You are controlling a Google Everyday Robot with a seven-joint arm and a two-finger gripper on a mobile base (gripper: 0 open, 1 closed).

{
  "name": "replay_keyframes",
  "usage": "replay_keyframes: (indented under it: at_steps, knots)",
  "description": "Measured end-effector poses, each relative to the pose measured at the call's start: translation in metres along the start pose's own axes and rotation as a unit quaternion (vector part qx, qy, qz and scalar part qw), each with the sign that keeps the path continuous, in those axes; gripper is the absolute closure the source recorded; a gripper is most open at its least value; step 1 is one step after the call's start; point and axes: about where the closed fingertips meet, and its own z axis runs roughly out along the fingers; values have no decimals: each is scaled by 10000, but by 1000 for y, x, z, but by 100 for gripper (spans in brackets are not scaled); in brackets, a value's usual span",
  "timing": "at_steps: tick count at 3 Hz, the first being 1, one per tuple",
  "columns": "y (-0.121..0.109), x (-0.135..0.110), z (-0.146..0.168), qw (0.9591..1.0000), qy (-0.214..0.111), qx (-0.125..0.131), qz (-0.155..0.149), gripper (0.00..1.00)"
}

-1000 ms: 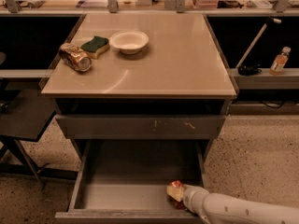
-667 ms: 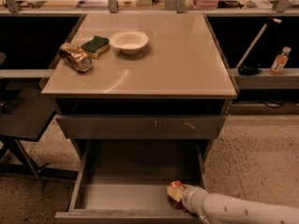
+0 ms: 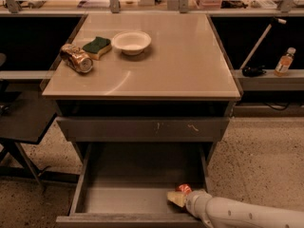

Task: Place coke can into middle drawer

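Observation:
The middle drawer is pulled out at the bottom of the cabinet, its grey floor showing. My gripper is down inside the drawer at its front right corner, on the end of the white arm that comes in from the lower right. A small patch of the red coke can shows right at the gripper, just above the drawer floor; most of the can is hidden by the gripper.
The shut drawer front with pale scratches is above the open drawer. On the tan top are a brownish-gold can, a green sponge and a white bowl. A bottle stands on the right shelf.

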Motion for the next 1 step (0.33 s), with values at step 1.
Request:
replay_keyframes:
  at_steps: [1]
  knots:
    - [0,0,0,10000,0,0,0,0]
